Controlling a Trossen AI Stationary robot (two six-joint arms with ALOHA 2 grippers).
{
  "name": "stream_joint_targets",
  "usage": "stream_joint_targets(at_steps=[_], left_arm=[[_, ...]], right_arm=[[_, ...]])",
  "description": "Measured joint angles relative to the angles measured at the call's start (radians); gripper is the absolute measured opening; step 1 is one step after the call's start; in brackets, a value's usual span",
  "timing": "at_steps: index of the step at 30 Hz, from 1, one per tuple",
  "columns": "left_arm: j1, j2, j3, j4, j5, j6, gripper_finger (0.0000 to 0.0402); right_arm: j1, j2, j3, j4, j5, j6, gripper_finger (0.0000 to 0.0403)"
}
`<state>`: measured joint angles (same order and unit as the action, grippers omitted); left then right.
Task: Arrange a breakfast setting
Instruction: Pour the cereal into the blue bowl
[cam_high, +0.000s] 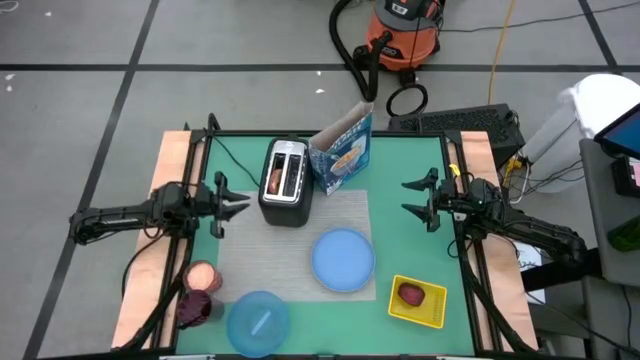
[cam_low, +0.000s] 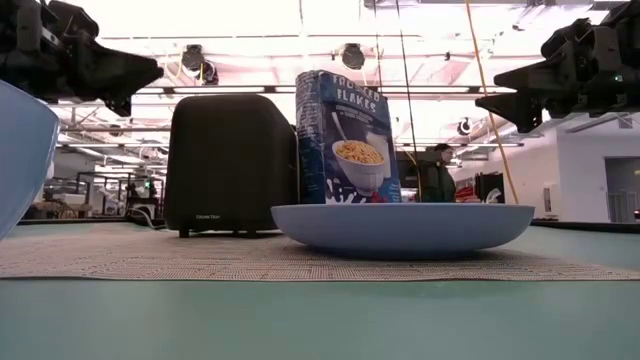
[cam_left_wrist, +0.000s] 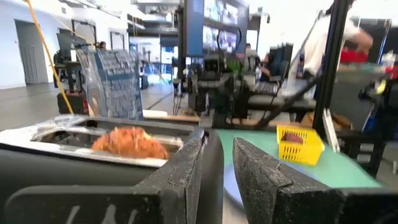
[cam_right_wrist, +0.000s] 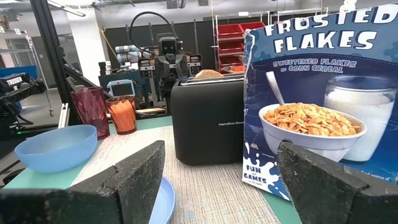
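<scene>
One light-blue plate (cam_high: 343, 259) lies flat on the grey mat (cam_high: 250, 262), near the mat's right edge. One light-blue bowl (cam_high: 257, 322) sits at the table's front, just off the mat's front edge, with one metal spoon (cam_high: 260, 320) lying in it. One blue cereal box (cam_high: 343, 150) stands upright at the back of the table, its front showing a bowl of flakes. One black-and-silver toaster (cam_high: 286, 181) stands just left of the box on the mat's back edge, with one browned bagel (cam_left_wrist: 129, 142) sitting in a slot. One yellow tray (cam_high: 432, 311) rests at front right, close to the plate, holding one dark red fruit (cam_high: 410, 294). Two cups stand front left beside the bowl: an orange cup (cam_high: 200, 276) and a dark red cup (cam_high: 194, 307).

Left gripper (cam_high: 240, 204) hovers just left of the toaster, fingers a narrow gap apart, holding nothing. Right gripper (cam_high: 412, 197) hovers at the table's right side, fingers spread wide, empty.
</scene>
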<state>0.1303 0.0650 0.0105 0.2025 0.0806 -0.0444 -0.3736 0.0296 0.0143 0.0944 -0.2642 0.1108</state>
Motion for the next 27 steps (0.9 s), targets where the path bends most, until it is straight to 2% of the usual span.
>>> stream_joint_targets(at_steps=[5, 19, 23, 27], left_arm=[[0.000, 0.000, 0.000, 0.121, -0.003, -0.074, 0.0097], [0.000, 0.000, 0.000, 0.414, -0.008, -0.067, 0.0097], [0.000, 0.000, 0.000, 0.481, -0.119, -0.166, 0.0102], [0.000, 0.000, 0.000, 0.505, -0.227, -0.256, 0.0133]], right_arm=[[0.000, 0.000, 0.000, 0.000, 0.000, 0.000, 0.0299], [0.000, 0.000, 0.000, 0.000, 0.000, 0.000, 0.0299], [0.000, 0.000, 0.000, 0.000, 0.000, 0.000, 0.0299], [0.000, 0.000, 0.000, 0.000, 0.000, 0.000, 0.0299]])
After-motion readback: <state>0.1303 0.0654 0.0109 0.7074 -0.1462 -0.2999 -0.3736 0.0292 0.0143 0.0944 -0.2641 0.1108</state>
